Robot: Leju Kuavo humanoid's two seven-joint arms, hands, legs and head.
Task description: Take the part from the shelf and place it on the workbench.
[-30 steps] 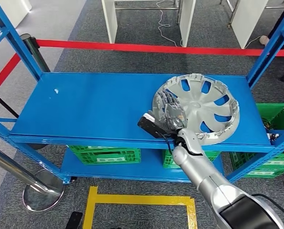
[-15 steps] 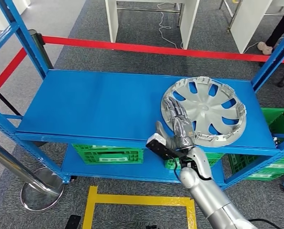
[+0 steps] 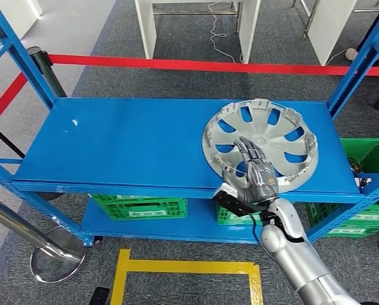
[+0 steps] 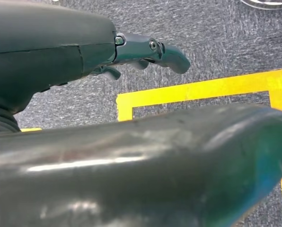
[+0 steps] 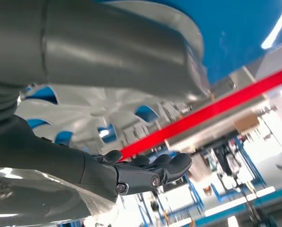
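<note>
A silver wheel cover point(image 3: 274, 130) with several blue-showing cut-outs lies flat on the right part of the blue shelf point(image 3: 130, 140). My right hand point(image 3: 255, 170) reaches in from below, its fingers stretched out flat over the cover's near rim and its thumb at the shelf's front edge. It grips nothing. In the right wrist view the dark fingers point(image 5: 150, 172) lie spread close against the cover point(image 5: 96, 104). In the left wrist view my left hand point(image 4: 146, 49) hangs over the grey carpet with its fingers straight and nothing in it.
Green crates point(image 3: 139, 206) sit on the lower shelf, another point(image 3: 370, 155) at the right. Blue uprights point(image 3: 355, 63) flank the shelf. A red barrier tape point(image 3: 202, 63) runs behind, a steel stanchion base point(image 3: 58, 257) stands at the left, and yellow floor tape point(image 3: 187, 267) marks the carpet.
The camera swayed. My right hand slid from the cover's left edge rightward to its near rim and drew back a little toward the shelf's front edge. The cover stayed put.
</note>
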